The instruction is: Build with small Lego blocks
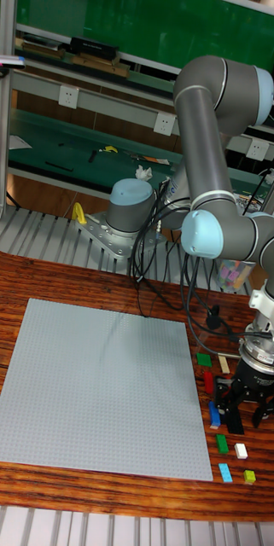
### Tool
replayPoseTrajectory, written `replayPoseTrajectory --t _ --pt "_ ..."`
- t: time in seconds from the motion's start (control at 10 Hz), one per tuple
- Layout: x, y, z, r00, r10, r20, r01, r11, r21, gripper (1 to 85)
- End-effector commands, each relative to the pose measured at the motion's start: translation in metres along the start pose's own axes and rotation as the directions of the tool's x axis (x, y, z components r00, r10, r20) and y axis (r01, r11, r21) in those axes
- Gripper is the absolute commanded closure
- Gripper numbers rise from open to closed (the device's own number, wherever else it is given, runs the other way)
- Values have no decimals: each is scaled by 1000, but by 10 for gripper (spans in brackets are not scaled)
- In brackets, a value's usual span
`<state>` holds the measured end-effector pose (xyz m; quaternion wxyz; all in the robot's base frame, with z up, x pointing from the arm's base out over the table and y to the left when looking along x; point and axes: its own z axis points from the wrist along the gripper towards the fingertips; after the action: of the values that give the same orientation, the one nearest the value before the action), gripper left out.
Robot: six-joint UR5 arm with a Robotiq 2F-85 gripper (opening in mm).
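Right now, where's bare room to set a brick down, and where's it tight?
The whole gray baseplate is bare, nothing on it. There is also open wood table to the left of it and along the front edge. It is crowded to the right of the baseplate: loose bricks lie in a strip there, with the tool low among them.
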<state>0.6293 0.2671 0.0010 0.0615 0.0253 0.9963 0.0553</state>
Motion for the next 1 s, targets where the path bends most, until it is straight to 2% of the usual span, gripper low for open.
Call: replayPoseTrajectory --t 0.0,0.9 --pt "-1 0 0 1000 9 -2 -10 1000 -12 263" --pt "1 -6 3 1000 8 2 -8 1000 -3 323"
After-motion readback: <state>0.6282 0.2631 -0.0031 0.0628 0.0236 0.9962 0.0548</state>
